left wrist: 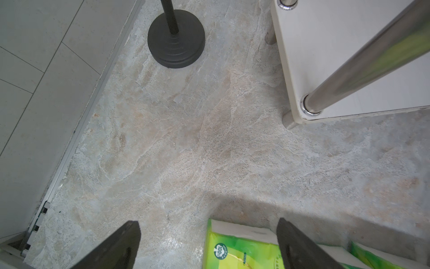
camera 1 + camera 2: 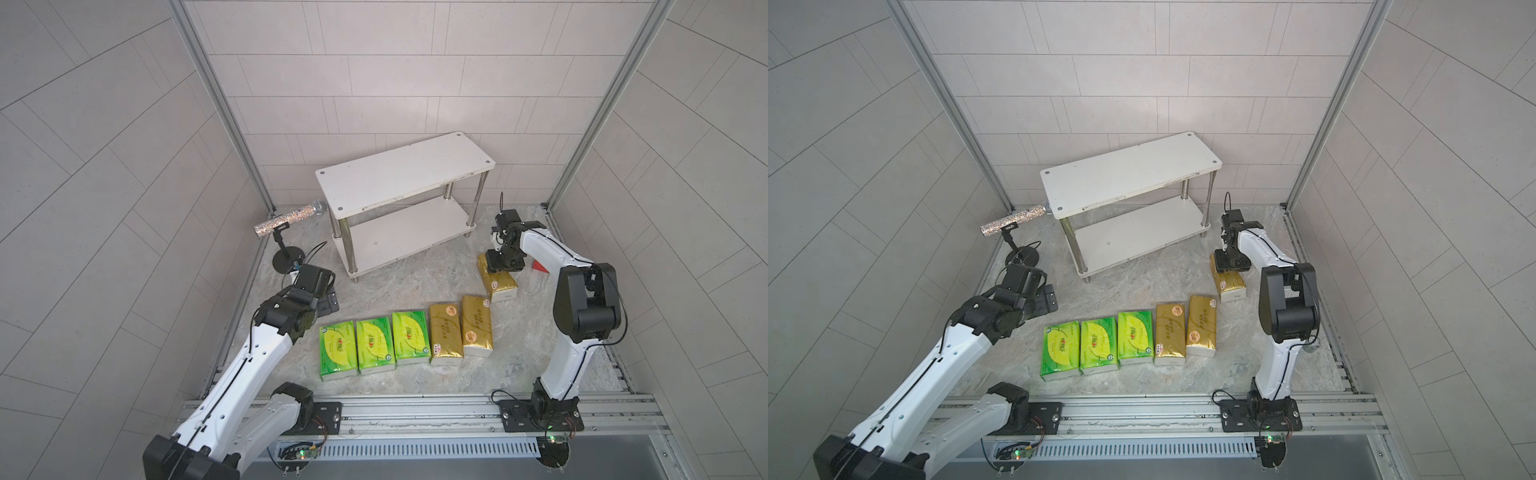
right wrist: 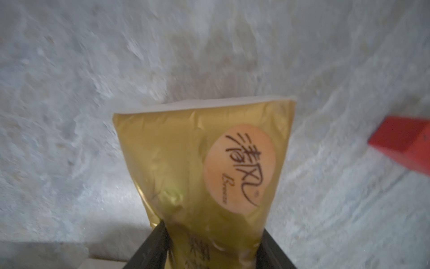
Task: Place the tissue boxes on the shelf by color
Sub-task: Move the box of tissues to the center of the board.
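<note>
Three green tissue boxes (image 2: 338, 350) (image 2: 375, 345) (image 2: 411, 338) lie side by side on the marble floor, with two gold ones (image 2: 446, 334) (image 2: 477, 325) to their right. A third gold box (image 2: 500, 286) (image 3: 200, 158) lies further back on the right. My right gripper (image 2: 500, 266) (image 3: 213, 227) is shut on it, fingers squeezing its long sides. I cannot tell if it is off the floor. My left gripper (image 2: 328, 301) (image 1: 208, 222) hangs open over the far end of the leftmost green box (image 1: 242, 251). The two-tier shelf (image 2: 405, 174) (image 2: 1129, 174) stands empty at the back.
A glittery microphone (image 2: 291, 218) on a black stand (image 1: 176, 38) sits left of the shelf. A red block (image 2: 540, 267) (image 3: 404, 144) lies just right of the right gripper. The shelf's lower board (image 1: 337, 58) and a chrome leg are close to the left gripper.
</note>
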You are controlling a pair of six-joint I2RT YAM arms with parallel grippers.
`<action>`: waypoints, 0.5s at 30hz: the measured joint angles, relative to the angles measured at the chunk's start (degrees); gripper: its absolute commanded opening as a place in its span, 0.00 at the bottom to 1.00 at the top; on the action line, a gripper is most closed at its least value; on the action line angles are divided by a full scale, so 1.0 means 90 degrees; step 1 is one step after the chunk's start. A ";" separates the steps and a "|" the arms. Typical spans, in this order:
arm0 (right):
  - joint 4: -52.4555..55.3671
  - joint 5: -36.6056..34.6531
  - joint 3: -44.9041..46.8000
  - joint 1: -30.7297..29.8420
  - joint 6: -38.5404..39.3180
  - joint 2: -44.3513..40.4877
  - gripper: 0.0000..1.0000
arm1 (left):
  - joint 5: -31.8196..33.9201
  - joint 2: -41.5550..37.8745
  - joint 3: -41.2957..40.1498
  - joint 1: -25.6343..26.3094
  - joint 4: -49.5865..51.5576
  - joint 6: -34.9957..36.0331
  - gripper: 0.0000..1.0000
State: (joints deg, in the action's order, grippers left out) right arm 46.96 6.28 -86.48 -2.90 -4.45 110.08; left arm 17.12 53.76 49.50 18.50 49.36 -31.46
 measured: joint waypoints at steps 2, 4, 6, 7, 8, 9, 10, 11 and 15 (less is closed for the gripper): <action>-0.0165 0.0260 -0.0192 -0.0007 0.0333 0.0168 0.69 | -0.0046 -0.0061 0.0000 0.0000 0.0092 -0.0017 1.00; -0.0262 0.0466 -0.0270 -0.0007 0.0510 0.0236 0.72 | -0.0044 -0.0095 0.0000 0.0000 0.0168 -0.0017 1.00; -0.0347 0.0619 -0.0321 -0.0007 0.0629 0.0277 0.77 | -0.0019 -0.0092 0.0000 0.0000 0.0221 -0.0007 1.00; -0.0413 0.0692 -0.0318 -0.0007 0.0663 0.0282 0.85 | -0.0005 -0.0083 0.0000 0.0000 0.0240 0.0000 1.00; -0.0495 0.0748 -0.0284 -0.0002 0.0673 0.0270 0.99 | 0.0010 -0.0070 0.0010 0.0000 0.0270 0.0007 1.00; -0.0634 0.0794 -0.0199 0.0017 0.0682 0.0228 0.99 | 0.0029 -0.0046 0.0022 0.0000 0.0304 0.0024 1.00; -0.0792 0.0828 -0.0066 0.0034 0.0704 0.0163 1.00 | 0.0036 -0.0015 0.0046 0.0000 0.0340 0.0044 1.00; -0.0967 0.0872 0.0129 0.0051 0.0721 0.0058 1.00 | 0.0058 0.0027 0.0085 0.0000 0.0369 0.0063 1.00; -0.1620 0.1137 0.1056 0.0189 0.0741 -0.0675 1.00 | 0.0148 0.0155 0.0192 0.0000 0.0410 0.0165 1.00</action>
State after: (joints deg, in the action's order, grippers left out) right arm 32.38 16.51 -76.97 -1.19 2.22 104.01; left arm 18.46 55.16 51.22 18.50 53.06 -29.98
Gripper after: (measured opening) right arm 0.994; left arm 0.999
